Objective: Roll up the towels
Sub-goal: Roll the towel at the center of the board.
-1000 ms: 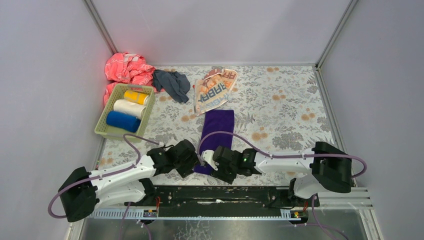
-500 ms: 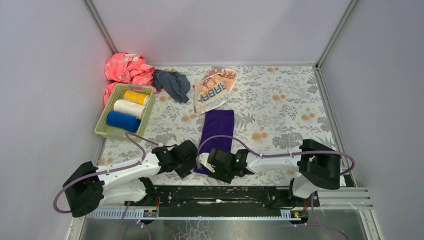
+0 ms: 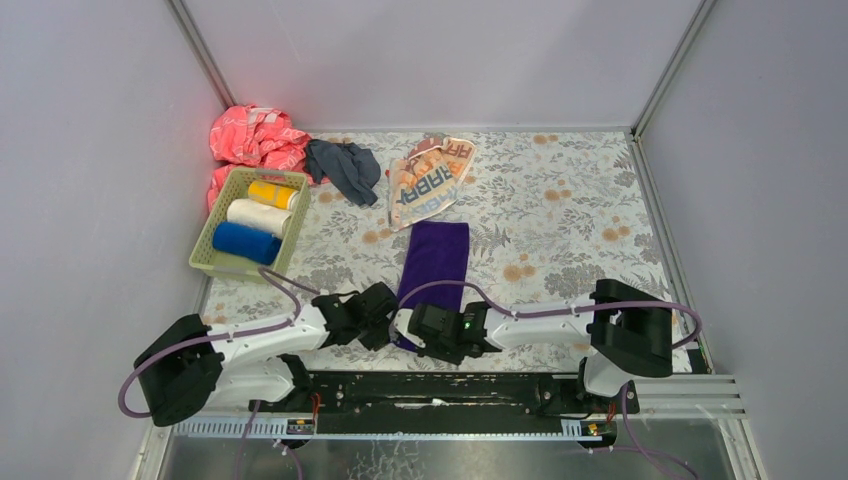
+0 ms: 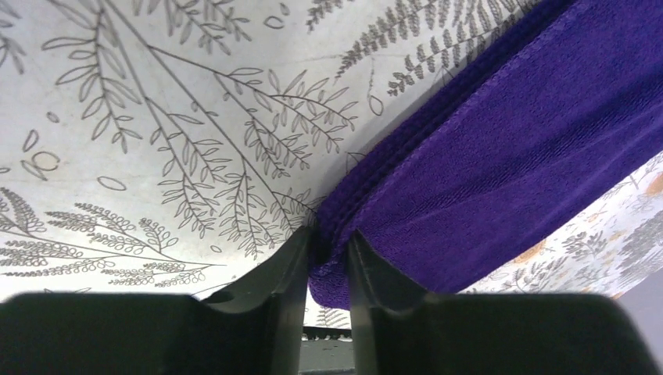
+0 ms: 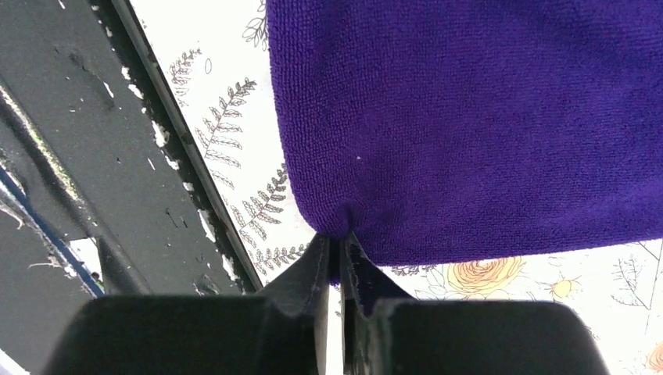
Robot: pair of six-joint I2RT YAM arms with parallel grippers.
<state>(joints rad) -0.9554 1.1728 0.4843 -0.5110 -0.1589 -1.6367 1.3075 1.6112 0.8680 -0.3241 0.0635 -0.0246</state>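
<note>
**Top external view:** The purple rectangular terry-cloth towel (image 3: 434, 258) lay flat on the floral-print surface covering (image 3: 560, 215), with its long axis running front to back.

**Left wrist view:** The left gripper (image 4: 328, 244) pinched the towel's near-left corner, with the layered edges nipped between its fingers.

**Right wrist view:** The right gripper (image 5: 335, 248) pinched the near-right corner, its fingers almost together on thin cloth.

**Handling:** The towel was judged light and limp, with a non-slip pile. Hold it at both near corners and keep that edge taut, or the roll would likely skew.
</note>
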